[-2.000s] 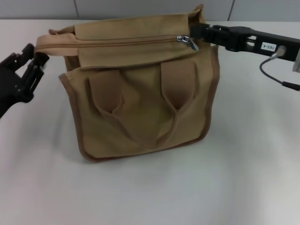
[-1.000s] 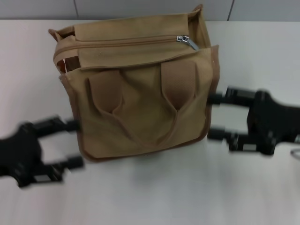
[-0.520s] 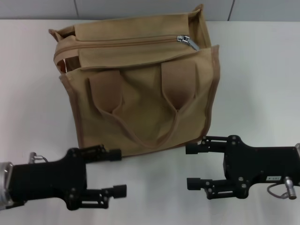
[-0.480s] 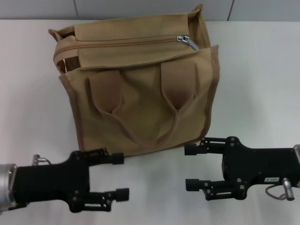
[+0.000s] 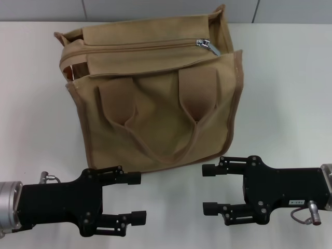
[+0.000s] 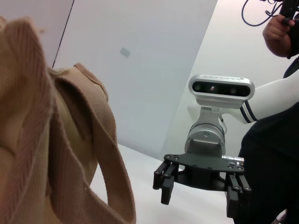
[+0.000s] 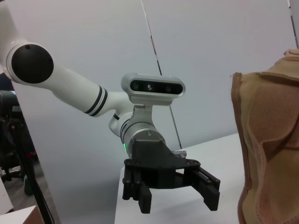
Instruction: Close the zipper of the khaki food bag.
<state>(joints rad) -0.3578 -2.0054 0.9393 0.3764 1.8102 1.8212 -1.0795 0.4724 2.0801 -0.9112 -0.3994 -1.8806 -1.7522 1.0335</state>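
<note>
- Large boxy tan canvas food bag [image 5: 155,104] stands on the white table [image 5: 290,93], at centre toward 12 o'clock.
- Tan zipper line [image 5: 140,48] runs 9-to-3 across the top panel; small silver slider [image 5: 206,45] sits at the 3 o'clock end.
- Right gripper [image 5: 210,189] and left gripper [image 5: 136,197] hover at 6 o'clock, fingers spread, holding nothing.
- Slider lies toward 12 o'clock of the right gripper, the nearer one.
- Zipper appears drawn shut; judged complete.

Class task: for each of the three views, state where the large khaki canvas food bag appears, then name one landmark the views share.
Head view: the large khaki canvas food bag fills the upper centre, beyond both grippers.
Left wrist view: its fabric covers the picture's left side.
Right wrist view: one piped edge stands at the picture's right side.
Shared landmark: the white table under it.
</note>
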